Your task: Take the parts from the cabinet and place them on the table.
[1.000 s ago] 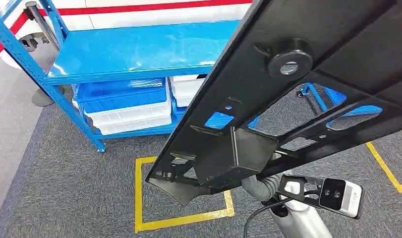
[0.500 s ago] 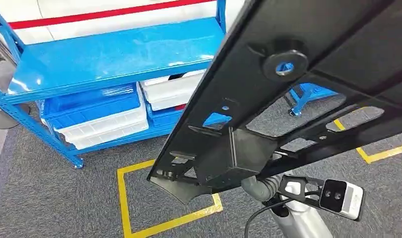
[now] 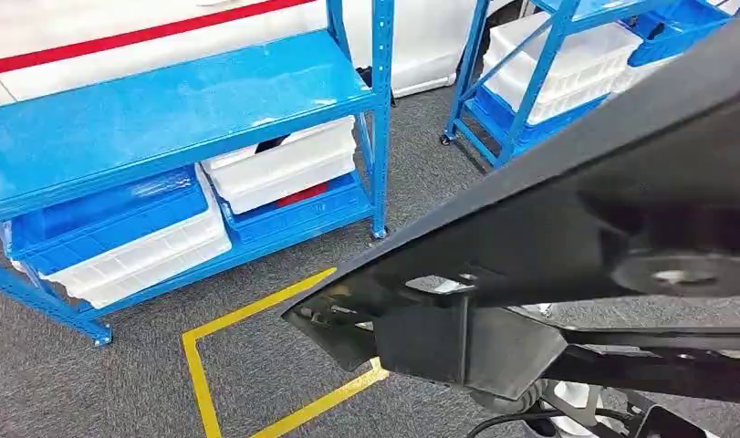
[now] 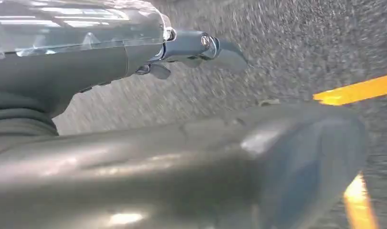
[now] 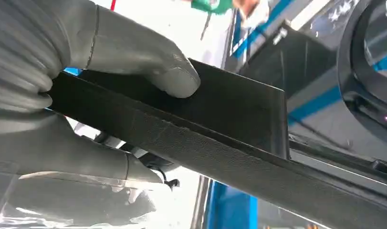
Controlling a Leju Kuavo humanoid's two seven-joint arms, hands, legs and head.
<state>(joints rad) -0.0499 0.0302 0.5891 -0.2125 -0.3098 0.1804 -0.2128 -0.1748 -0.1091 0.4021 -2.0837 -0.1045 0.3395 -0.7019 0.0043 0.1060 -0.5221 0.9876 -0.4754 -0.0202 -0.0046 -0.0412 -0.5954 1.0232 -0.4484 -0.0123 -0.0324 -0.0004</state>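
Fingers (image 5: 77, 162) and thumb of our right hand (image 5: 62, 100) clamped one edge of the long black part (image 3: 567, 228), which ran slantwise across our head view, high over the carpet. Our left hand (image 4: 134, 47) hung over the floor, open and empty. Blue racks (image 3: 165, 109) stood ahead, with open carpet and yellow floor tape (image 3: 202, 365) between. No table seen, so we judged we'd need to turn, watching that far end near the rack posts.

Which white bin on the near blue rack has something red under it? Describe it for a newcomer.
Start at the blue rack on the left in the head view and drop to its bottom shelf. The white bin is the right-hand one, beside the rack's front post; a red patch shows just beneath it, unlike the left-hand bins.
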